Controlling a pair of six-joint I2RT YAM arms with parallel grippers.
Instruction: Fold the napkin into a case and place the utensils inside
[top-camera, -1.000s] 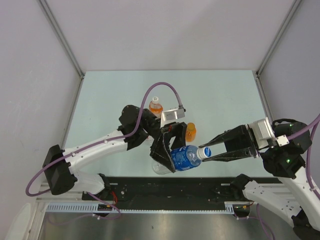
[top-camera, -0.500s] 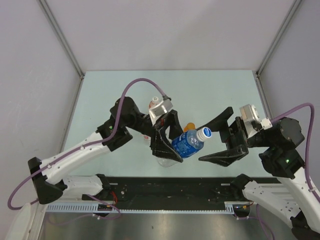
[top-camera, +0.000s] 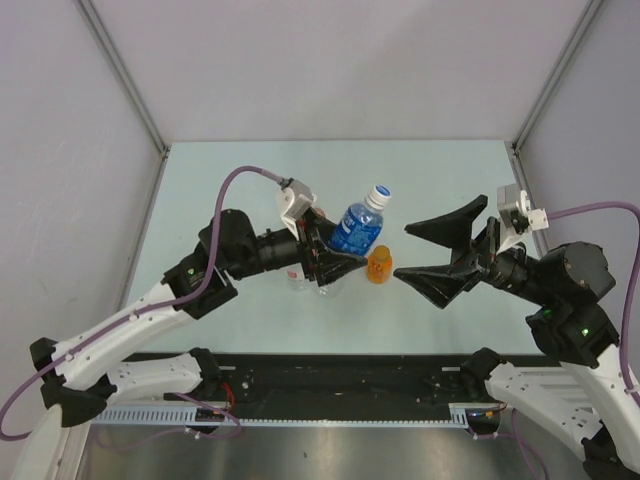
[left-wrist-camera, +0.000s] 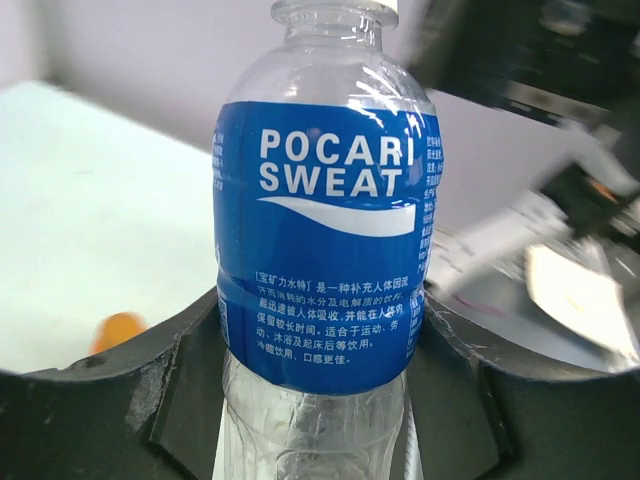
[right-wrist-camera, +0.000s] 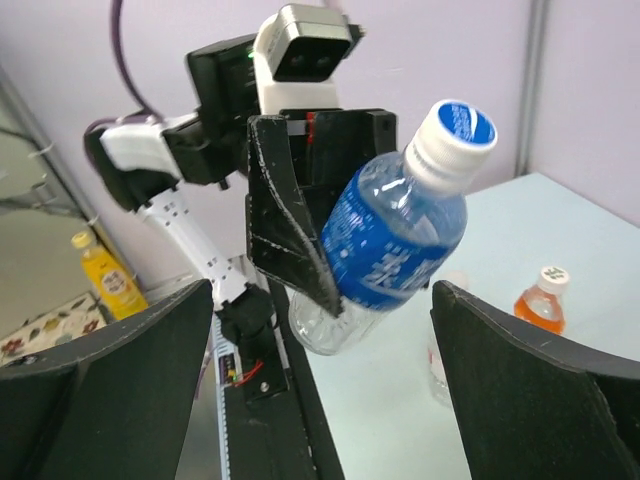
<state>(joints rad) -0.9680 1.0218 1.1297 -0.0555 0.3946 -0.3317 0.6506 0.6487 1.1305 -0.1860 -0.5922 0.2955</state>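
Note:
No napkin and no utensils are in view. A clear plastic bottle (top-camera: 355, 228) with a blue Pocari Sweat label (left-wrist-camera: 325, 250) and a white-blue cap (right-wrist-camera: 455, 125) hangs above the table. My left gripper (top-camera: 335, 258) is shut on its lower body, one finger on each side (left-wrist-camera: 320, 400). The bottle tilts with its cap up and toward the right arm. My right gripper (top-camera: 403, 252) is open to the right of the bottle, apart from it, with nothing between its fingers (right-wrist-camera: 322, 290).
A small orange-drink bottle (top-camera: 379, 266) stands on the pale green table (top-camera: 450, 180) between the two grippers, also in the left wrist view (right-wrist-camera: 543, 300). A clear bottle (top-camera: 297, 275) stands under the left arm. Grey walls enclose the table.
My right gripper let go of the bottle's cap, opened wide and moved toward the far side of the table. The left gripper swung the bottle up and away, from lying sideways to cap-up.

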